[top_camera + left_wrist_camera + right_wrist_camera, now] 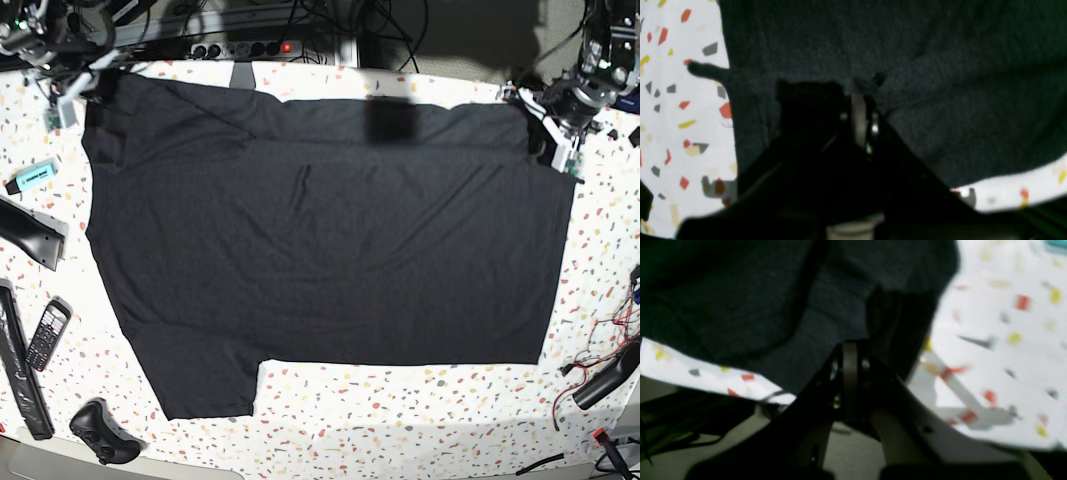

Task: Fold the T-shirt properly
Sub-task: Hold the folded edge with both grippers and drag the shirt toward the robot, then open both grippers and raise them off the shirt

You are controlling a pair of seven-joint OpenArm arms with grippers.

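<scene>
The black T-shirt [320, 240] lies spread on the speckled white table [420, 400], plain side up, with one sleeve [205, 380] towards the front left. At its far right corner my left gripper [552, 148] is shut on the cloth; in the left wrist view creases in the T-shirt [940, 83] run into the closed left gripper [858, 96]. My right gripper [75, 100] is at the far left corner. In the right wrist view the right gripper [850, 346] is shut on a bunched edge of the T-shirt [740, 300].
Along the left edge lie a teal marker [32, 177], a black remote [30, 232], a phone [47, 333], a long black bar [20, 375] and a black controller [100, 432]. A power strip [245, 47] sits at the back, with cables [600, 375] at the front right.
</scene>
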